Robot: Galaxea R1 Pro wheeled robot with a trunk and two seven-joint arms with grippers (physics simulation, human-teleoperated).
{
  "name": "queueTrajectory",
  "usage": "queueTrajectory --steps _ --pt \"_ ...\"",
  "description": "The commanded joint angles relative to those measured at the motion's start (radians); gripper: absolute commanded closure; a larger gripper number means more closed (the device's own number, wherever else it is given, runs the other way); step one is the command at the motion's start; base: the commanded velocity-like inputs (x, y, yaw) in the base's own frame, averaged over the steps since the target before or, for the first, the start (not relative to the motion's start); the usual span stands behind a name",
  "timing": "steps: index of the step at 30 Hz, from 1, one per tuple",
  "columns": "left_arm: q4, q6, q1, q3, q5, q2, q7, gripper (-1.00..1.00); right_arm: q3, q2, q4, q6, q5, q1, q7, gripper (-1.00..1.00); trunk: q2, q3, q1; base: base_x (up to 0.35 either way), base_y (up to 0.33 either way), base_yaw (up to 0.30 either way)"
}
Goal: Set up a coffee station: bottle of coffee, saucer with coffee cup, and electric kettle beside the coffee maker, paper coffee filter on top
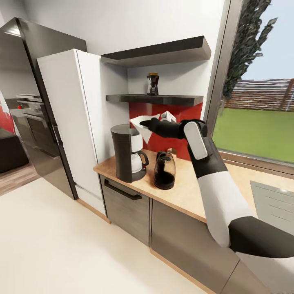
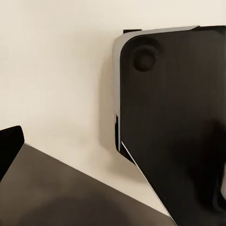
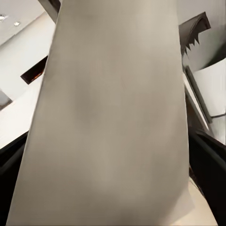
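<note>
The right claw is clamped on the paper coffee filter, holding it just above the coffee maker and a little toward the window side. The filter's point hangs down toward the white basket, so the drop looks to be down and slightly leftward. The coffee maker stands on the desk with the electric kettle just beside it; the left claw's state I cannot tell.

**No readable text**

Nothing legible on the bottle of coffee, up on the kitchen shelf above the right gripper: label too small and blurred. No brand or marking visible on the coffee maker below the gripper, nor on the electric kettle beside it. Paper coffee filter plain.
</note>
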Motion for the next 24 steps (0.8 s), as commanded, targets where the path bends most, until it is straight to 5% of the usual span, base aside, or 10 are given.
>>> queueTrajectory --steps 1,8,24 --pt "-0.002 -0.001 0.000 0.000 -0.001 0.000 0.000 -1.00 -0.002 0.000 0.000 0.003 -0.007 -0.001 -0.005 1.00 -0.002 -0.002 0.001 0.000 0.000 0.000" --pt "0.000 0.009 0.000 0.001 -0.001 -0.001 0.002 -1.00 -0.062 0.000 0.003 0.001 -0.009 -0.002 -0.015 1.00 -0.002 -0.002 0.001 0.090 0.000 0.000" --pt "0.000 0.012 0.000 0.003 -0.001 -0.001 0.002 -1.00 -0.067 0.000 0.026 -0.001 -0.015 -0.001 -0.002 1.00 -0.002 -0.002 0.001 0.324 0.000 0.000"
